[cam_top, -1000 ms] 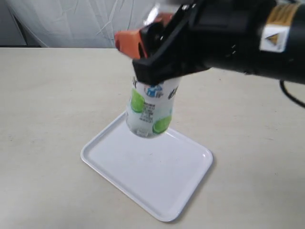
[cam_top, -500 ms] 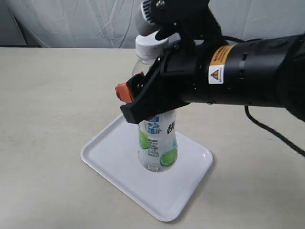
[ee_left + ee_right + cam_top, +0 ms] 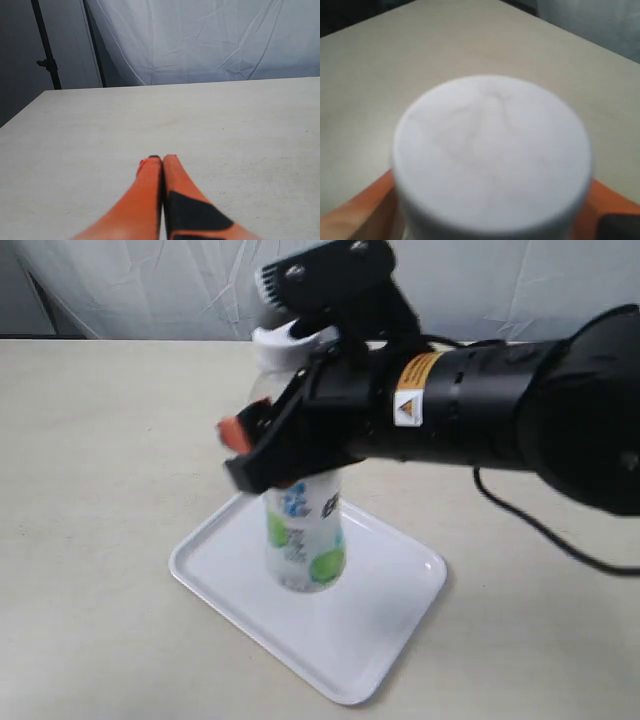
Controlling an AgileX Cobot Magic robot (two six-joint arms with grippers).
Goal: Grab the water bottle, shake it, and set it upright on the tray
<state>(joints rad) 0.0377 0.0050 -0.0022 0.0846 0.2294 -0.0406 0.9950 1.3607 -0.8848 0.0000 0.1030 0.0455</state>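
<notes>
The water bottle [image 3: 305, 535] is upright, with its white cap [image 3: 285, 340] on top and its lime label facing the exterior view. Its base is held in the air, well above the white tray [image 3: 385, 635]. My right gripper [image 3: 285, 455] is shut on the bottle's upper body, one orange fingertip [image 3: 232, 430] showing at the left. In the right wrist view the blurred cap [image 3: 492, 160] fills the picture, with orange fingers [image 3: 355, 215] on either side. My left gripper [image 3: 162, 159] is shut on nothing, high over bare table.
The beige table [image 3: 90, 440] spreads all round the tray. A white cloth backdrop [image 3: 150, 285] hangs behind the table's far edge. A dark stand pole [image 3: 45, 45] rises beyond the table in the left wrist view.
The bottle went from high and tilted to upright and lower, still well above the tray. In the last half second the right gripper and bottle shifted slightly left. The left wrist has no earlier frame.
</notes>
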